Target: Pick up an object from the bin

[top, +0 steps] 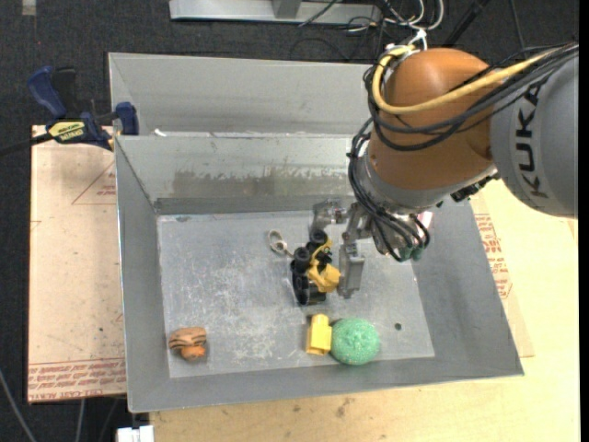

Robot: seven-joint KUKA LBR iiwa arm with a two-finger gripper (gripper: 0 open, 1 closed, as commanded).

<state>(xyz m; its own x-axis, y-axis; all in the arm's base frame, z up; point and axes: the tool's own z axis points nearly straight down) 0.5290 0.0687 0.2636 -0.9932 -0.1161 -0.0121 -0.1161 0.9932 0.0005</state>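
Note:
My gripper (337, 247) hangs below the orange cover, right of the bin's middle, with its two grey fingers (352, 271) spread apart and open. A small yellow and black toy (313, 271) lies on the bin floor just left of the nearer finger, close to it or touching it; nothing shows between the fingers. A small silver metal ring piece (278, 242) lies a little further left.
A yellow block (318, 334) and a green fuzzy ball (355, 341) lie side by side near the front wall, below the gripper. A brown striped lump (189, 342) sits in the front left corner. The arm and its cables cover the bin's right rear.

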